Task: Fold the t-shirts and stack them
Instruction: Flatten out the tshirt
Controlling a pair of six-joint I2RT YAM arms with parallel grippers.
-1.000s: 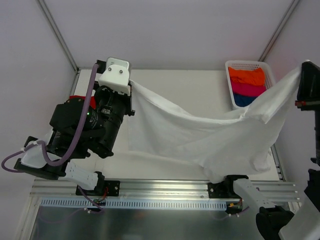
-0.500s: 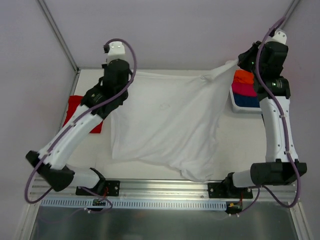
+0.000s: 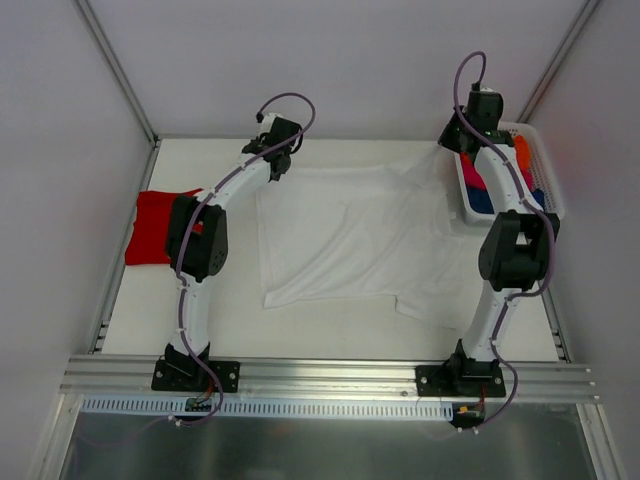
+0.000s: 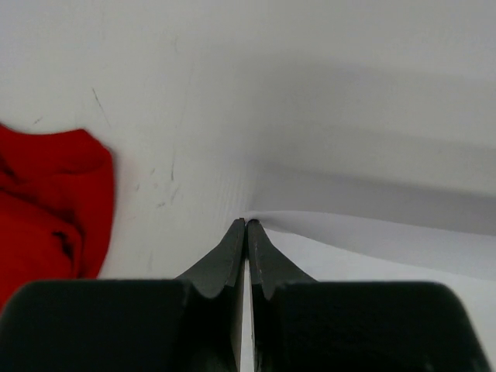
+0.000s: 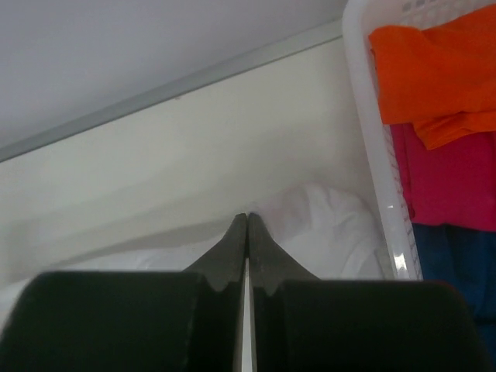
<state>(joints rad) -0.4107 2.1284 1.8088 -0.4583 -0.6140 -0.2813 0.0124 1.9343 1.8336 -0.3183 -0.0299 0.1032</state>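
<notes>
Large thin white t-shirt [image 3: 350, 240] spread on the counter [image 3: 330, 325], left hand [image 4: 246, 223] and right hand [image 5: 247, 217] each pinched shut on a far corner, bright red t-shirt [image 3: 160, 225] apart at the left edge, white plastic basket [image 3: 548, 170] just beside the right corner.

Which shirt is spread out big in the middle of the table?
The white t-shirt, opened out wide. The red t-shirt is folded small at the left edge, and the other clothes sit in the basket.
</notes>
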